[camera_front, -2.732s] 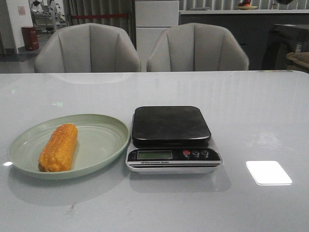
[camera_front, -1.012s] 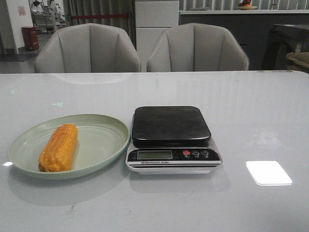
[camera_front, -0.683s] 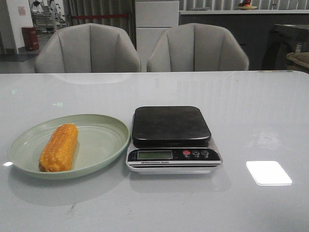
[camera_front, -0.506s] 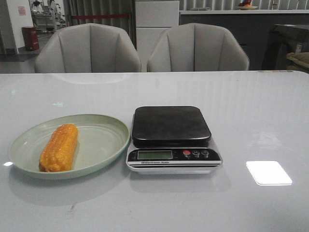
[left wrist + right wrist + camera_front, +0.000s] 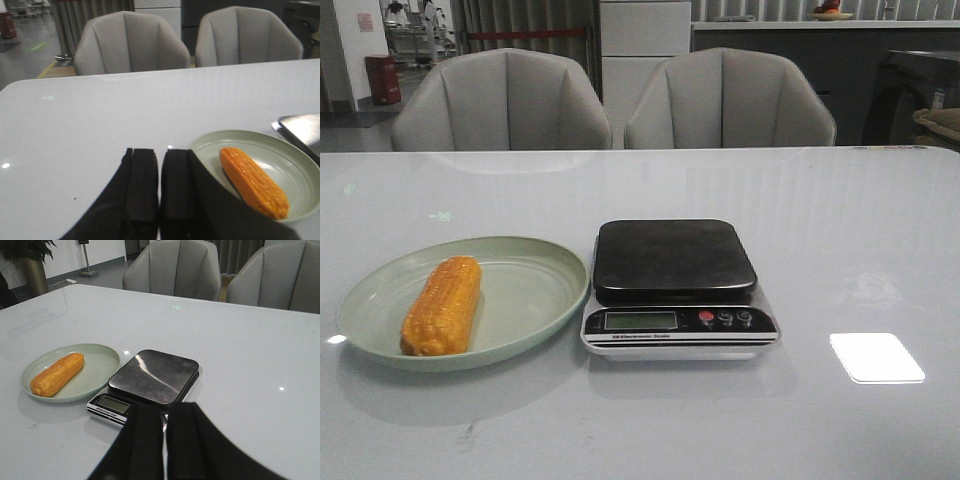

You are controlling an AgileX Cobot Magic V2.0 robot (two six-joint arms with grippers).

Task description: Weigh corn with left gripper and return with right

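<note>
1. In the front view, the corn (image 5: 442, 305) was seen lying in a green plate (image 5: 535, 290) on the table (image 5: 840, 220), just left of the scale (image 5: 675, 288). The scale's platform was bare. Two chairs (image 5: 500, 100) were placed behind the table.
2. In the left wrist view, the left gripper (image 5: 160, 187) was held with its fingers (image 5: 142, 185) pressed together, nothing between them, near the plate (image 5: 295, 165) and corn (image 5: 254, 182).
3. In the right wrist view, the right gripper (image 5: 164, 440) was likewise closed and empty, near the scale (image 5: 150, 377).
</note>
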